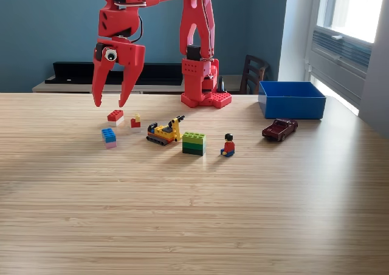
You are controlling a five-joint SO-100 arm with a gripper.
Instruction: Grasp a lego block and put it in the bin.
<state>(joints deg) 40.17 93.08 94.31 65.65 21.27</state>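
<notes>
The red arm's gripper (pixel 110 99) hung above the wooden surface (pixel 194 214), its jaws spread apart and holding nothing, tips pointing down. Directly beneath them, toward the far left of the surface in the exterior view, lay a red-and-white lego block (pixel 115 117); a small red piece (pixel 135 123) and a blue-and-pink block (pixel 109 138) sat just beside it. Further along stood a yellow toy digger (pixel 165 132), a green block (pixel 194 143) and a minifigure (pixel 228 145). The blue bin (pixel 291 99) stood well apart near the far right edge, with a dark red toy car (pixel 279 129) just in front. The likely risks: a descent slightly off centre could nudge the crowded neighbours or pinch two pieces together, and a shallow grip on the small block could let it slip during the long carry across to the bin.
</notes>
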